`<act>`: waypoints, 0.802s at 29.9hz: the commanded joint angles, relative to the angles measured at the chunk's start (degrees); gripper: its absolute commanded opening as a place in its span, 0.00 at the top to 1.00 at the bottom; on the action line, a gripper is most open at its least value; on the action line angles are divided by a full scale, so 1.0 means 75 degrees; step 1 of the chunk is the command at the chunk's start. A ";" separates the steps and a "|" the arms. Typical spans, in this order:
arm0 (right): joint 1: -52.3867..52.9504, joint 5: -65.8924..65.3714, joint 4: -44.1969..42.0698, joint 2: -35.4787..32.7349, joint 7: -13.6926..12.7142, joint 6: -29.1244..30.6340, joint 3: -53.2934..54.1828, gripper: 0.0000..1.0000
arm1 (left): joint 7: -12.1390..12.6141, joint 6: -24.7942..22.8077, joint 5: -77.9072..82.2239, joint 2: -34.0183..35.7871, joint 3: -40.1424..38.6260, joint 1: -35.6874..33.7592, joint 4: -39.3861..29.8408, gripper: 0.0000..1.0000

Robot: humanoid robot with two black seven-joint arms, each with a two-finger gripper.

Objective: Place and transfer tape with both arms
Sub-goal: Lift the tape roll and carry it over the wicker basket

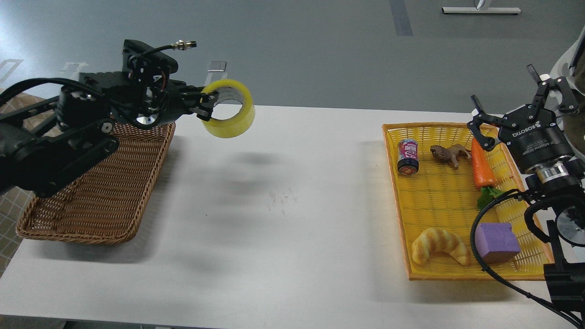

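Near the front edge of the white table (283,192), nothing has been set down yet. Farther back, the left pincer (205,104) grips the tape (230,108) by its rim, held aloft beside the wicker basket (105,192). The right pincer (516,98), seemingly spread and empty, waits over the yellow tray (438,196).

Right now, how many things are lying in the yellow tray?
5 in the yellow tray: can and toy animal at the back, carrot beside them, croissant and purple block in front. The right arm may hide more.
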 commanded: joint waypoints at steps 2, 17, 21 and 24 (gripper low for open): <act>0.0021 0.0005 -0.0006 0.0018 0.0000 0.0000 0.0020 0.00 | -0.0292 0.0420 -0.0023 0.1013 0.0170 0.0292 0.0058 1.00; 0.0021 0.0005 -0.0030 0.0287 0.0000 0.0000 -0.0026 0.00 | -0.0678 0.1064 -0.0691 0.1731 0.0229 0.1325 0.1286 1.00; 0.0021 0.0005 -0.0053 0.0311 0.0000 0.0000 -0.0073 0.00 | -0.0866 0.1194 -0.0703 0.1707 0.0241 0.1512 0.1698 1.00; 0.0010 -0.0007 -0.0053 0.0393 0.0000 0.0000 -0.0085 0.00 | -0.1007 0.1405 -0.0703 0.1707 0.0241 0.1817 0.1944 1.00</act>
